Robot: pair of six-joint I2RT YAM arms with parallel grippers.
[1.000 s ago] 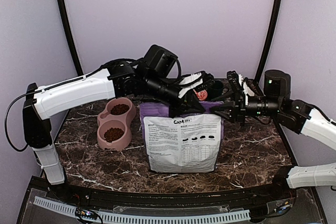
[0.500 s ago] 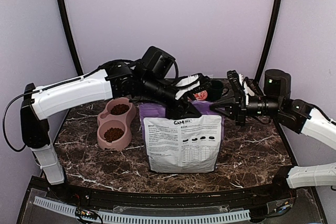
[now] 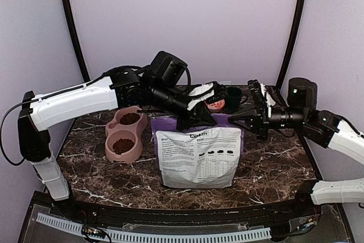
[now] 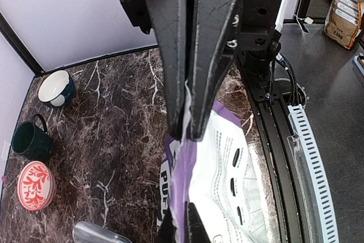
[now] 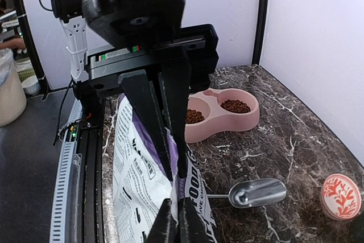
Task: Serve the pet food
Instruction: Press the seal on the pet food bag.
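The purple-and-white bag [image 3: 197, 157] stands upright mid-table. My left gripper [image 3: 206, 119] is shut on its top edge, and its tips show at the bottom of the left wrist view [image 4: 183, 214]. My right gripper [image 3: 234, 119] is shut on the same edge from the right, facing the left one, with its tips low in the right wrist view [image 5: 175, 209]. Reddish-brown kibble fills both wells of the pink double bowl [image 3: 138, 132], the near well [image 3: 123, 145] and the far well [image 3: 129, 118]. The kibble also shows in the right wrist view [image 5: 194, 116]. The inside of the bag is hidden.
A metal scoop [image 5: 259, 193] lies on the marble behind the bag. A red patterned disc [image 4: 35, 185], a dark green mug [image 4: 31, 140] and a white-and-teal bowl [image 4: 54, 86] stand at the back. A black rail [image 3: 170, 214] runs along the front edge.
The left gripper keeps its hold on the bag's top, and the right one has now closed on it. The left gripper has shifted slightly left. The bag's top edge sits a little lower.
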